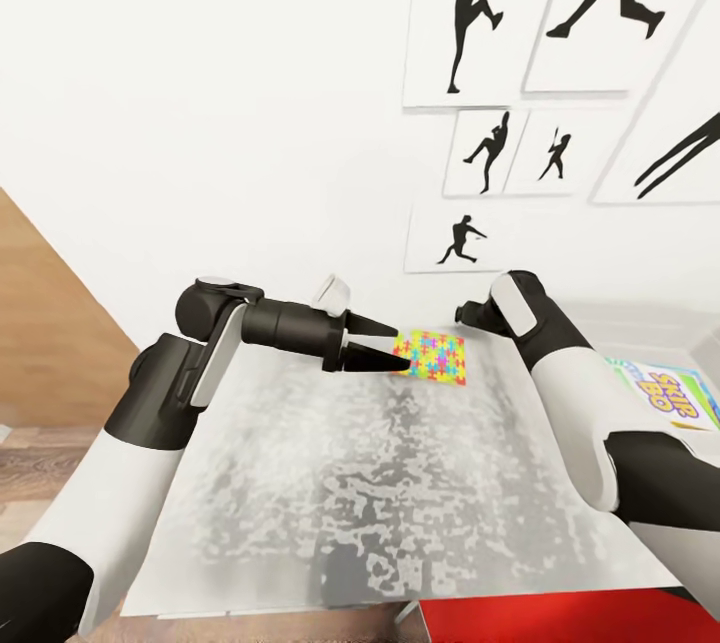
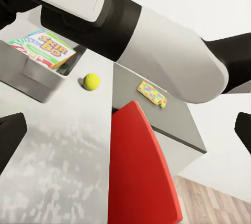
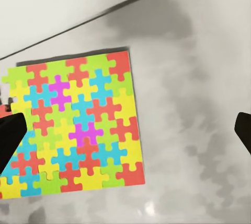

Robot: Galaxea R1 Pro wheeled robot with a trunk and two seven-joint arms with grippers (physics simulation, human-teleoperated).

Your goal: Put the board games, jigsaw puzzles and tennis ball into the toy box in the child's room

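Mottled table, jigsaw puzzle, seemingly flat

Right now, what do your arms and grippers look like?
Each arm has smooth white shells with black joints and black bands. The left arm ends in a dark grey tube, and its gripper has two pointed black fingers. The right arm has the same white-and-black look.

In the head view the left pincer covers the near-left corner of a jigsaw puzzle on the table. The board game is cut off by the right edge, its lower part behind the right arm. In the left wrist view that arm hides part of the toy box; a second jigsaw puzzle is too small to read.
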